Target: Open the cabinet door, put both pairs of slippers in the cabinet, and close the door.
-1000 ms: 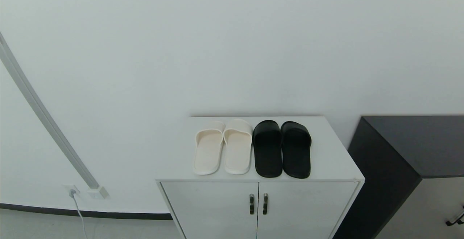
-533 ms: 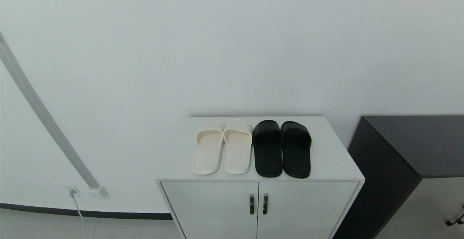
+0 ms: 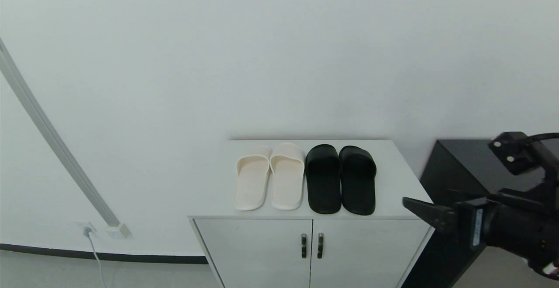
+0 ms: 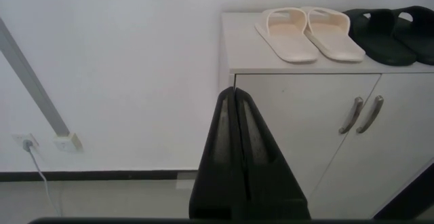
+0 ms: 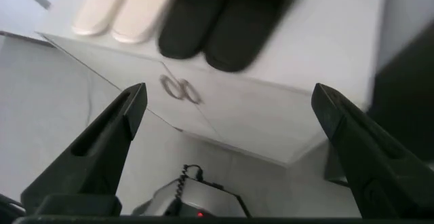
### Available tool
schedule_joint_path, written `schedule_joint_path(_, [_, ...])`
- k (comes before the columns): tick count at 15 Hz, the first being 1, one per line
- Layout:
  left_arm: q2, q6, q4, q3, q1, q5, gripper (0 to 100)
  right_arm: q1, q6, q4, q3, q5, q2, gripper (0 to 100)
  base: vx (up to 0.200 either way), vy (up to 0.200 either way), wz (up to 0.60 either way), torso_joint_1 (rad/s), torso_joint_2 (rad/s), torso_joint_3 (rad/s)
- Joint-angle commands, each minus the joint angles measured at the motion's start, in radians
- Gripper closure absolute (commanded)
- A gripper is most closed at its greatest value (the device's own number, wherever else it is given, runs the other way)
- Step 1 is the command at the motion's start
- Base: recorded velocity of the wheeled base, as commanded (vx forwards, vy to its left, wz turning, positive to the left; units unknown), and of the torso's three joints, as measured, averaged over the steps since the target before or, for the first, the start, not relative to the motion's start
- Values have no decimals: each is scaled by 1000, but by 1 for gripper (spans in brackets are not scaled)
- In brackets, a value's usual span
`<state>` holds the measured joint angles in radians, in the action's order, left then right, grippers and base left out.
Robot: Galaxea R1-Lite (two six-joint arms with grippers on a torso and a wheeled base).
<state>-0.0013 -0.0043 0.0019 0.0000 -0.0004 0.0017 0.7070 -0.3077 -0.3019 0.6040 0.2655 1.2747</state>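
Observation:
A white cabinet (image 3: 406,192) stands against the wall with both doors shut and two dark handles (image 3: 312,245) side by side at the middle. On its top lie a white pair of slippers (image 3: 268,178) and, to their right, a black pair of slippers (image 3: 340,181). My right gripper (image 3: 419,209) hangs at the cabinet's right front corner, level with the top; the right wrist view shows it open (image 5: 230,98), to the right of the black slippers (image 5: 217,20) and handles (image 5: 180,88). My left gripper (image 4: 235,98) is shut on nothing, left of the cabinet (image 4: 298,88).
A black cabinet (image 3: 480,165) stands close against the white one's right side, behind my right arm. On the left wall a grey cable duct (image 3: 52,139) runs down to a socket with a plugged cord (image 3: 87,230). Bare floor lies in front.
My right arm has come into the head view from the right and now reaches the cabinet's right front corner. The slippers and doors have not moved.

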Motion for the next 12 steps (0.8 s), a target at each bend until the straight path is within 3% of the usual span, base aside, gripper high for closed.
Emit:
schedule_joint_path(1, [1,0,0,0,0,0,100,100,-45,-48,77,70,201,0,0,0,0,0,0,0])
schedule_joint_path(5, [1,1,0,0,0,-3,100,121,-85,-144,178,192,440,0,0,0,0,0,0,0])
schedule_joint_path(12, [1,0,0,0,0,-6,100,68,-71,-260,430,412,764,0,0,0,0,0,0,0])
